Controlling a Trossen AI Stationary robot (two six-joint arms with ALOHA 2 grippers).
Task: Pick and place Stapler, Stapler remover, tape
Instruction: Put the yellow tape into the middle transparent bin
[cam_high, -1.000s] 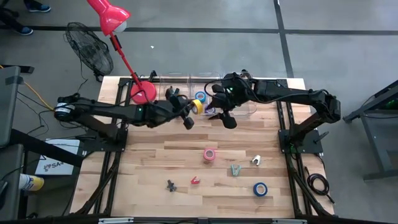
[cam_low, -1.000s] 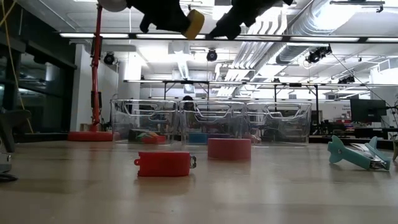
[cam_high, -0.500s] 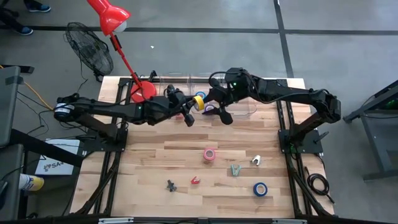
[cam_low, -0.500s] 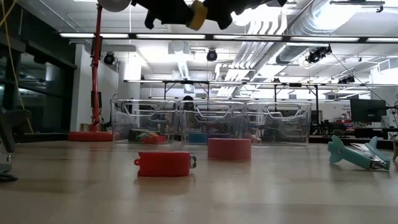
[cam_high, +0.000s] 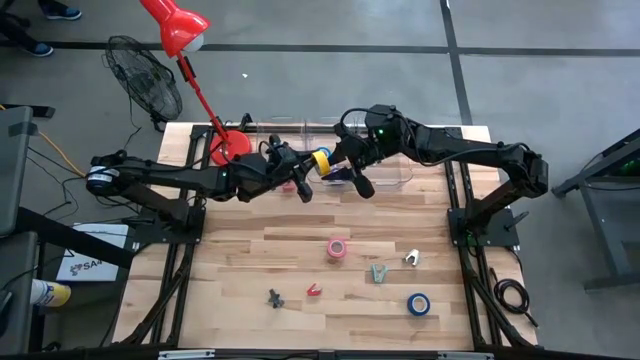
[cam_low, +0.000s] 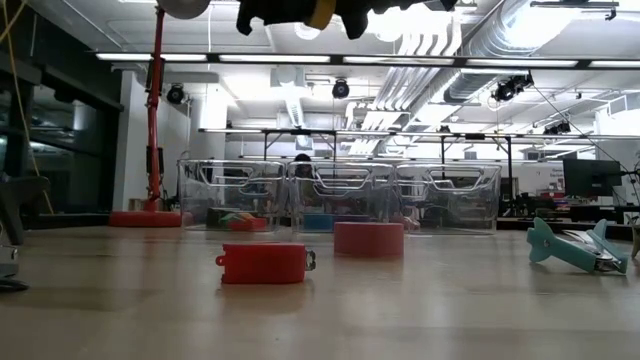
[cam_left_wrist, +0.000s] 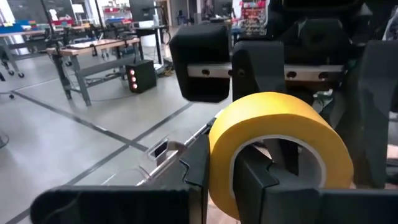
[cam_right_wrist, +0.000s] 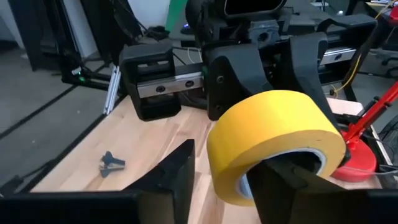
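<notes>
High above the table's far middle, a yellow tape roll (cam_high: 321, 160) hangs between both grippers. My left gripper (cam_left_wrist: 227, 168) is shut on it. My right gripper (cam_right_wrist: 230, 174) faces it from the right with its fingers astride the roll's wall, one in the hole and one outside, where a gap still shows. On the table lie a pink tape roll (cam_high: 338, 248), a blue tape roll (cam_high: 418, 304), a teal stapler (cam_high: 378, 272) remover and a red stapler. My left gripper pinches the yellow roll's wall (cam_left_wrist: 217, 155), one finger inside the hole and one on the outer face. The fingers come level from the table's left. The roll is lifted well clear of the table, its hole facing sideways.
Clear bins (cam_high: 300, 128) stand in a row along the far edge, just beyond the grippers, with tape rolls inside. A red lamp's base (cam_high: 230, 150) sits at the far left. A white piece (cam_high: 411, 258) and a dark clip (cam_high: 274, 297) lie on the near half.
Both grippers have risen a little, and the yellow roll has gone up with them and slightly toward the far edge. My right gripper has tipped upward, moved left onto the roll, and its fingers have drawn closer together around the roll's wall.
</notes>
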